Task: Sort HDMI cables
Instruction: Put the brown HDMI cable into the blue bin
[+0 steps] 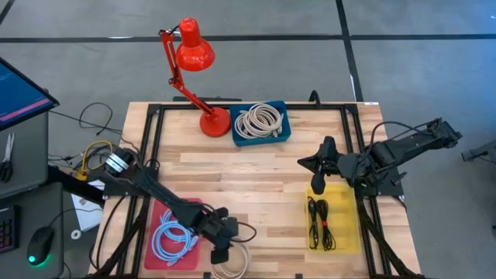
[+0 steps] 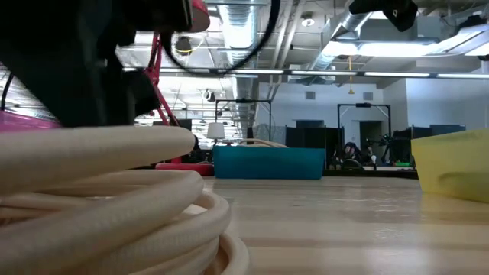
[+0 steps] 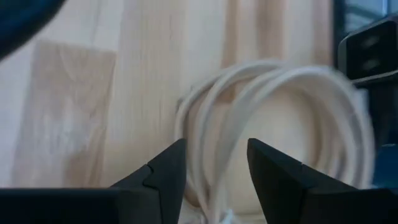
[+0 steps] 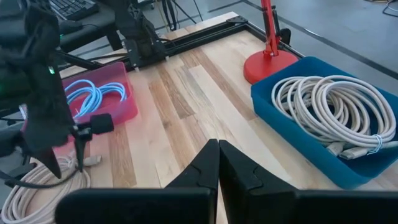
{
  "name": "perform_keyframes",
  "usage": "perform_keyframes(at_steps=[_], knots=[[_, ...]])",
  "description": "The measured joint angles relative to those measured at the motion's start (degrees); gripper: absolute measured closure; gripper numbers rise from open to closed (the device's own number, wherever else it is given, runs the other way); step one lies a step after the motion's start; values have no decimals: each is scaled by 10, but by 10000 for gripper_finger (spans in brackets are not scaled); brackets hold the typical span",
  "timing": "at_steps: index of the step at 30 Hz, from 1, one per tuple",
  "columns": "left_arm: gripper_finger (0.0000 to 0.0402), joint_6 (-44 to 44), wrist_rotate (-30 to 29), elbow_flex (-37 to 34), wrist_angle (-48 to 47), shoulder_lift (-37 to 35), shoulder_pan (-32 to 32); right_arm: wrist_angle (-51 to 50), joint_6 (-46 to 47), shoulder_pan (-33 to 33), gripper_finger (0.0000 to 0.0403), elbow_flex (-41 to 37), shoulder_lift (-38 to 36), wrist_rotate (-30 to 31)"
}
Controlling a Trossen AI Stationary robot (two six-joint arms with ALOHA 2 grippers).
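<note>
A beige-white HDMI coil (image 1: 232, 263) lies flat at the table's near edge, and it fills the left of the low view (image 2: 99, 198). My left gripper (image 3: 216, 155) stands open right over it, pointing steeply down, and strands of the coil (image 3: 273, 93) show between its fingertips. The right wrist view shows that gripper (image 4: 79, 155) above the coil (image 4: 43, 186). Light-blue coils (image 1: 172, 236) lie in a pink tray (image 1: 155, 213). More beige coils (image 1: 260, 120) fill a blue tray (image 1: 283, 132). Black bundles (image 1: 319, 223) lie in a yellow tray (image 1: 345, 232). My right gripper (image 1: 308, 163) hangs shut above the table's right half. My left gripper has its open fingers over the beige-white coil's strands (image 3: 205, 124), coming steeply from above. Whether the fingertips touch the coil I cannot tell.
A red desk lamp (image 1: 194, 54) stands on its base (image 1: 215, 122) at the far edge, beside the blue tray. A black metal frame (image 1: 155, 139) runs along the table's sides. Bare wood (image 1: 248, 178) lies between the trays.
</note>
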Motion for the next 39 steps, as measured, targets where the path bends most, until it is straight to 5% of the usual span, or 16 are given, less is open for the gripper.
perform_keyframes(at_steps=[11,20,25,31,39], knots=[[243,2,6,1,6,51,1,0,0,0,403,0,0,0],[376,1,-8,0,15,48,2,-13,-4,0,403,0,0,0],[381,0,-6,-1,18,38,4,-17,-4,0,403,0,0,1],[387,2,-23,-1,21,-17,18,-17,-4,0,403,0,0,2],[387,46,-125,-1,22,-147,51,-16,-4,0,403,0,0,2]])
